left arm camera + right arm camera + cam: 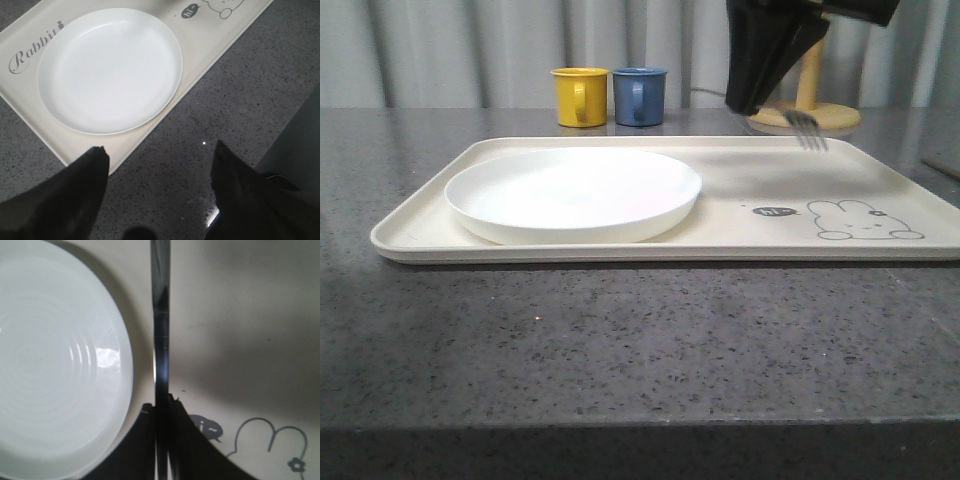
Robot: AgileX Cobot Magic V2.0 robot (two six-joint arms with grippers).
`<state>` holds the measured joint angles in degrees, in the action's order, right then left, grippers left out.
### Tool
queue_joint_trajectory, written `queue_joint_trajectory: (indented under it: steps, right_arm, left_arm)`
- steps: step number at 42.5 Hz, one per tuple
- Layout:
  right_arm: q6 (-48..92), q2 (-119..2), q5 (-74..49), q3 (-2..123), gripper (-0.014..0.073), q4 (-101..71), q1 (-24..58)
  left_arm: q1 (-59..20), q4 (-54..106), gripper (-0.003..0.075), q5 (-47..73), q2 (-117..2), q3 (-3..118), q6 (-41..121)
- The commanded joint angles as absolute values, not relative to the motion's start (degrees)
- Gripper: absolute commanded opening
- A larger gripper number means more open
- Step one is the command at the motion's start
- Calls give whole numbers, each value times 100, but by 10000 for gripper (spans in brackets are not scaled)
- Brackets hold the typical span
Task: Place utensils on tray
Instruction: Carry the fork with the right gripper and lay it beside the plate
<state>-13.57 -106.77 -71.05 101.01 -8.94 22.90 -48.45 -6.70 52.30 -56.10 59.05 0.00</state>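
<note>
Fork [807, 130] in right tool [752, 100] above tray [740, 215]

**Black fingers on both my grippers**

On my front camera, the right gripper [775, 85] reads as a matte black wedge, broad at the top and tapering downward, hung from a dark angular housing. My right wrist camera shows its fingers [187, 445] as plain, flat black blades without markings. My left gripper [157, 197] has two dull black fingers [75, 195] with pointed tips and slightly scuffed edges. I see no cables or screws.
</note>
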Motion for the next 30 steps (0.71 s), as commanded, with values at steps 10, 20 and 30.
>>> queue_joint_trajectory:
  steps: [10, 20, 30]
  right_arm:
    - [-2345, -10937, -6887, 10305, -46, -472, 2334]
    - [-2513, -10969, -6853, 10305, 134, -346, 2334]
    - [-2725, -10944, -6846, 10305, 387, -359, 2334]
  left_arm:
    - [-4879, -678, 442, 4901, -5541, 6055, -53]
    - [-4879, -678, 442, 4901, -5541, 6055, -53]
    - [-4879, -678, 442, 4901, -5541, 6055, -53]
